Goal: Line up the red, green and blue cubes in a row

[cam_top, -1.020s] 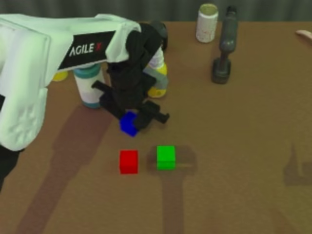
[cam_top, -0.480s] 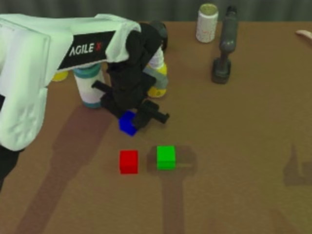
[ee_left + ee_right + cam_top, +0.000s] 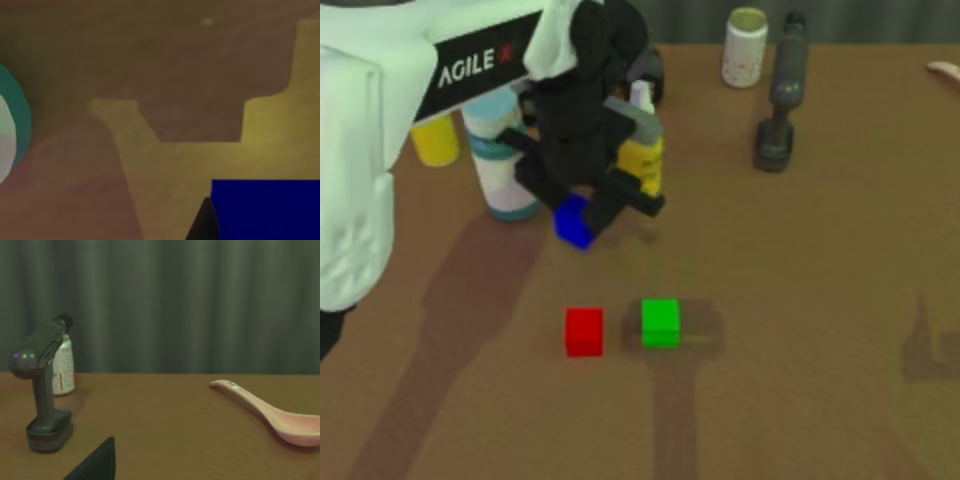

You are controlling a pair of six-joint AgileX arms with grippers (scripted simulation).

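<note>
Between the left jaws (image 3: pixel 578 205), the blue cube (image 3: pixel 573 222) sits clamped.

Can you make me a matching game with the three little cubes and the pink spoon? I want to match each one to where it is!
Things:
1. small bright red cube
2. small bright green cube
3. small deep blue cube
4. long pink spoon

Places:
A. held in the left gripper
B. on the brown table, left one of the side-by-side pair
C. far right edge of the table
D. on the table, right one of the pair

Pairs: 1-B, 2-D, 3-A, 4-C
</note>
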